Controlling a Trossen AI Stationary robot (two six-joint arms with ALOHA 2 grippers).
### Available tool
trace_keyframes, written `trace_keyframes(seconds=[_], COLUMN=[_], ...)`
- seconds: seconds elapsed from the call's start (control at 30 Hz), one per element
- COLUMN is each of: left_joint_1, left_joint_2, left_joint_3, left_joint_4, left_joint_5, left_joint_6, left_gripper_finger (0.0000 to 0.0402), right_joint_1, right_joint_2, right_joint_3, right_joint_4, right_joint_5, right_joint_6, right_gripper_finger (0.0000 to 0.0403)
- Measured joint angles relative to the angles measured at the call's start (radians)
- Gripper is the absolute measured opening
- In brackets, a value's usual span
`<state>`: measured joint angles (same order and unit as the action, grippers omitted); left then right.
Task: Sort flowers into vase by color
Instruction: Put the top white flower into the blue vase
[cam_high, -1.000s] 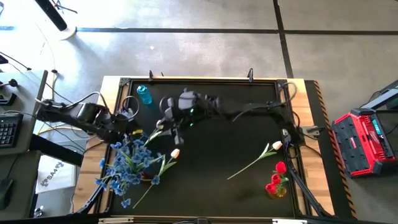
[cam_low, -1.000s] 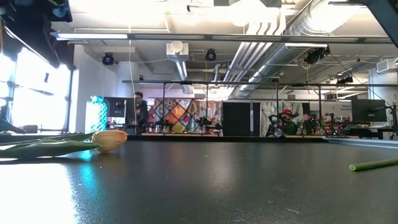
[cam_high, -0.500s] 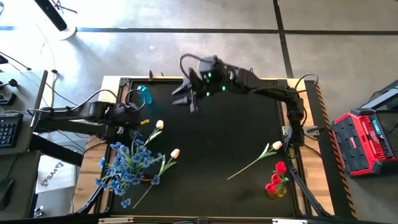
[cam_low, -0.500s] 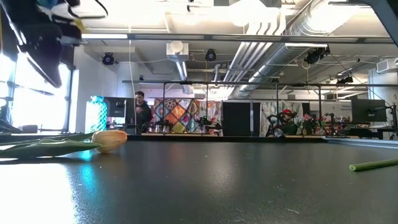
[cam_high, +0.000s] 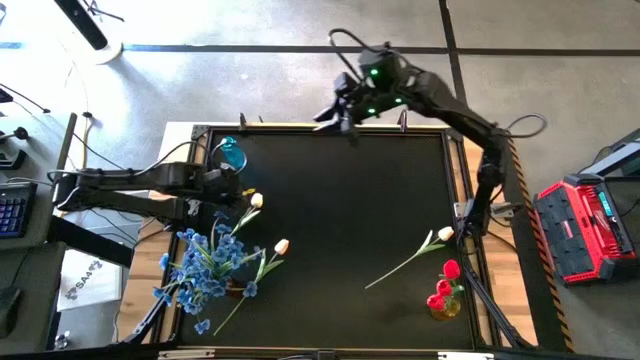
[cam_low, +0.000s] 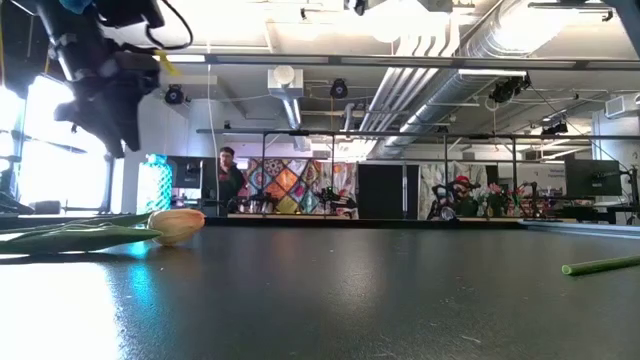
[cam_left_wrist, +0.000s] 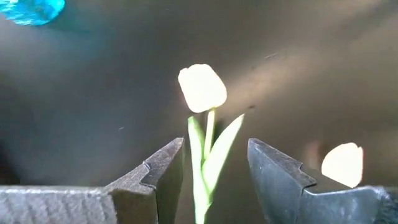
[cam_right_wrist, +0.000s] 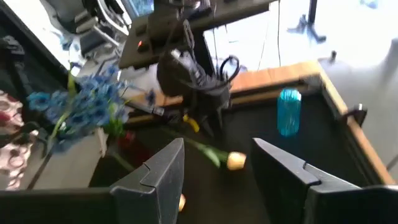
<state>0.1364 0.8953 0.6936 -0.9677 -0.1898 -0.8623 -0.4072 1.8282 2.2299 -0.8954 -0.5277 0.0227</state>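
— Tulips first: where do they lie?

— Three cream-yellow ones on the black table (cam_high: 340, 200) in the high view. One cream tulip (cam_high: 256, 200) sits left of centre, just beside the left gripper (cam_high: 232, 190). A second cream tulip (cam_high: 282, 245) lies a little lower, next to the blue spray (cam_high: 205, 265), which spreads across the lower left of the frame. A third cream tulip (cam_high: 444, 234) rests at the right, its long stem running down toward the centre.

— And the red ones?

— The red tulips (cam_high: 445, 285) stand in a small vase in the lower right corner of the high view. A blue vase (cam_high: 232, 152) stands in the upper left corner of the table.

— What is the left gripper doing?

— It hovers well above the left edge of the table. In its wrist view the fingers (cam_left_wrist: 161, 171) stand apart, with the tulip's stem and leaves between them, touching neither as far as I can see. The bloom lies just ahead of the tips.

— The right gripper?

— The right gripper (cam_high: 338, 115) is up over the top edge of the table in the high view, well apart from every flower. Its fingers (cam_right_wrist: 165, 171) are spread and nothing lies between them.

— Anything in the low view?

— A tulip head at the left, lying on the table, and a stem end at the right edge. People stand far back in the room.
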Motion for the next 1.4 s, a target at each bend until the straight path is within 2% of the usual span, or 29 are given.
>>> trace_keyframes(seconds=[0.17, 0.33, 0.6, 0.83, 1.1, 1.23, 1.4], left_joint_1=[0.000, 0.000, -0.001, 0.017, 0.066, 0.083, 0.088], left_joint_2=[0.097, 0.219, 0.374, 0.477, 0.582, 0.594, 0.554], left_joint_3=[0.000, 0.000, 0.000, -0.001, 0.002, 0.003, -0.002], left_joint_4=[0.114, 0.129, 0.135, 0.223, 0.229, 0.237, 0.253], left_joint_5=[-0.010, -0.065, 0.005, 0.098, 0.100, 0.114, 0.094], left_joint_6=[0.012, 0.070, 0.098, 0.149, 0.243, 0.245, 0.157], left_gripper_finger=[0.0165, 0.0165, 0.0165, 0.0165, 0.0165, 0.0143, 0.0076], right_joint_1=[-0.010, -0.010, -0.016, -0.047, -0.083, -0.087, -0.104], right_joint_2=[-0.089, -0.155, -0.208, -0.207, -0.207, -0.207, -0.207], right_joint_3=[0.000, 0.000, 0.001, 0.000, 0.000, 0.000, 0.000], right_joint_4=[-0.105, -0.133, -0.162, -0.140, -0.235, -0.265, -0.308], right_joint_5=[0.001, 0.015, 0.138, 0.188, 0.318, 0.318, 0.355], right_joint_6=[-0.002, 0.005, 0.023, 0.097, 0.137, 0.127, 0.052], right_gripper_finger=[0.0173, 0.0173, 0.0173, 0.0173, 0.0173, 0.0162, 0.0106])
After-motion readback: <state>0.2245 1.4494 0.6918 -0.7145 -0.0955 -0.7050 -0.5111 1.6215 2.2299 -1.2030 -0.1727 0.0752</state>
